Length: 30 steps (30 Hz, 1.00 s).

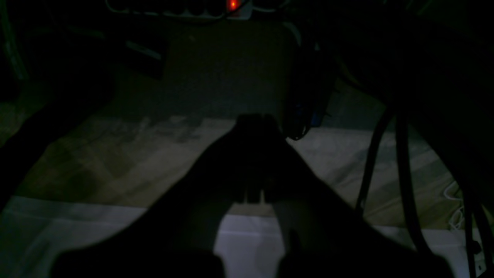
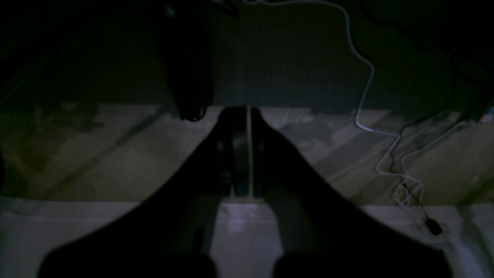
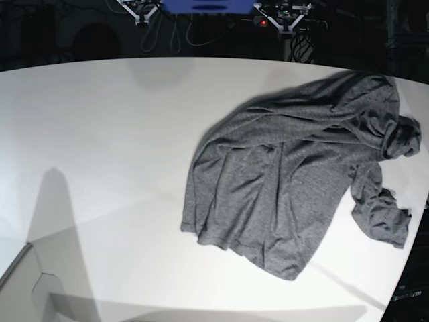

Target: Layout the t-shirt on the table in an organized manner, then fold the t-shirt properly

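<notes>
Hanging low in the dark, the left claw (image 1: 254, 123) and the right claw (image 2: 243, 116) are pointing toward the floor, both pressed closed and gripping nothing. The t-shirt (image 3: 295, 174) is lying crumpled on the tabletop (image 3: 100, 134), toward the base view's right.

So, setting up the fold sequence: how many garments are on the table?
1. The t-shirt lies crumpled on the right part of the table, one sleeve bunched near the right edge. Nothing seems hidden beneath it, though its folds could cover something small.
</notes>
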{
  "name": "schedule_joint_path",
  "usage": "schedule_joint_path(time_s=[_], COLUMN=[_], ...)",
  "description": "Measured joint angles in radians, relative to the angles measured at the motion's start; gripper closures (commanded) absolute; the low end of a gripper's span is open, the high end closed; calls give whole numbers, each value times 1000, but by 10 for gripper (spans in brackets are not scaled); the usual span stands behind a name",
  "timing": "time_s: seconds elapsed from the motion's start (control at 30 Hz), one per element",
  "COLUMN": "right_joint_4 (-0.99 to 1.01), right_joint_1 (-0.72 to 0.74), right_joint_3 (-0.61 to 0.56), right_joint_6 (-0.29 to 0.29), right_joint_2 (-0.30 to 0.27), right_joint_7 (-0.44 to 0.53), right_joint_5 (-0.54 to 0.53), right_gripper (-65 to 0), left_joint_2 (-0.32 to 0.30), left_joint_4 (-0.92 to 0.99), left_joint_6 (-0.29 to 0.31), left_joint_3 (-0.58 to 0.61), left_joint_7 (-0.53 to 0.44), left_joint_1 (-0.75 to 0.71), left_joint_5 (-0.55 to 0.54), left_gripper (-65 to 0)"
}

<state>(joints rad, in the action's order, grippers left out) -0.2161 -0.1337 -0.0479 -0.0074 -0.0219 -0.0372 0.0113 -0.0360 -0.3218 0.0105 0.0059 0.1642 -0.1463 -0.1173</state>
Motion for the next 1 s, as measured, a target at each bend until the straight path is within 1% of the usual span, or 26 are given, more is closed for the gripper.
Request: schedule_joint_path(time_s=[1.0], right_joint_4=[0], right_joint_1=[11], right_joint_3=[0], right_joint_6=[0], right_joint_2=[0], right_joint_7=[6], right_joint_5=[0], right_gripper=[0], left_joint_2=[0], left_joint_4=[2], left_joint_6=[0], left_joint_3=[0], left_joint_7=[1], left_joint_1=[16], left_joint_5=[1], left_gripper=[-4])
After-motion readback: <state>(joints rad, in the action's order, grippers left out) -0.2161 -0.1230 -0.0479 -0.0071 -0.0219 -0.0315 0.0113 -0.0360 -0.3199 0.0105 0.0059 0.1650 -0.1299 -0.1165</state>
